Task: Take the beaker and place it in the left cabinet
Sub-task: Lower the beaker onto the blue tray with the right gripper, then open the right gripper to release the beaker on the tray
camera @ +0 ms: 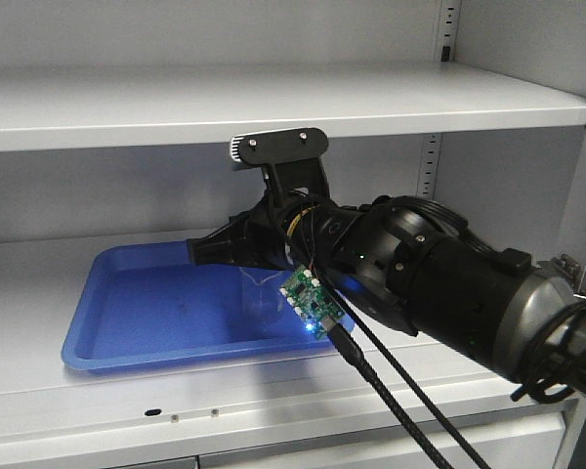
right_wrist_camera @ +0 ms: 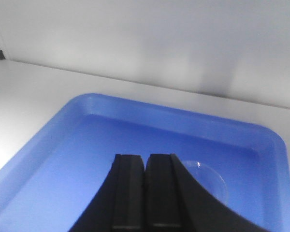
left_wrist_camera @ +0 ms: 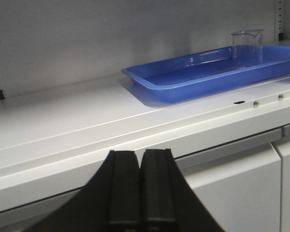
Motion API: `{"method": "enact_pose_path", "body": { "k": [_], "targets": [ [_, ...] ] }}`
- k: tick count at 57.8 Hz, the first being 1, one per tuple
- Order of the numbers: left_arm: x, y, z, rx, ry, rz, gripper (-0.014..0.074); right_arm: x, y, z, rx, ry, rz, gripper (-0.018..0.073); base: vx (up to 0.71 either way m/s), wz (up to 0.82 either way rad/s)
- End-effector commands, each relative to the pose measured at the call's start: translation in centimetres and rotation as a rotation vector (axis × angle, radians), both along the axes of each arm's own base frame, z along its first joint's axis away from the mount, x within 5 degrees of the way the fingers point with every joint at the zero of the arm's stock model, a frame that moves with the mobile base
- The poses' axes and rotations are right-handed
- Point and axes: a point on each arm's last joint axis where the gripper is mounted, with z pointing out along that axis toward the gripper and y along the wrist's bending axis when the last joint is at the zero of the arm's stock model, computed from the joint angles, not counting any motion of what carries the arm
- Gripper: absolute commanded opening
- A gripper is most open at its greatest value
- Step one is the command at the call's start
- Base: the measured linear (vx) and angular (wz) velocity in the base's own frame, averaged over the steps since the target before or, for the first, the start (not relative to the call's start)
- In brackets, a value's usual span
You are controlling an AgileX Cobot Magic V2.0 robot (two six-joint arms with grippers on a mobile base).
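Front view: your right gripper (camera: 215, 252) reaches over the blue tray (camera: 127, 337) on the cabinet (camera: 273, 103) shelf; the beaker (camera: 262, 293) stands upright in it.
Left wrist view: left gripper (left_wrist_camera: 140, 166) closed, empty, outside the shelf.
Right wrist view: fingers (right_wrist_camera: 128, 186) together, holding nothing; placement looks done, only withdrawal left.

Right arm (camera: 439, 283) reaches forward; both grippers' jaws pressed together.

Clear beaker (left_wrist_camera: 247, 47) upright in blue tray (left_wrist_camera: 193, 77) on grey-white left cabinet (camera: 273, 103) shelf, apparently empty.
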Motion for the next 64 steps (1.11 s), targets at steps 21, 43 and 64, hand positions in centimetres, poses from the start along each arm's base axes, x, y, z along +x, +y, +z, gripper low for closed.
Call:
{"method": "enact_pose_path", "body": {
  "k": [21,43,64],
  "targets": [
    [-0.1,0.0,0.2,-0.015,-0.076,-0.004,0.0001,-1.3,-0.7,3.7,0.055,-0.092,0.016,-0.0009,0.00,0.00],
    [-0.1,0.0,0.2,-0.015,-0.076,-0.004,0.0001,-2.6,-1.6,1.9,0.082,0.015,0.010,-0.0009,0.00,0.00],
    [-0.1,0.0,0.2,-0.015,-0.076,-0.004,0.0001,-10.2,-12.1,0.3,0.120,0.120,-0.122,-0.0006,0.00,0.00]
  ]
}}
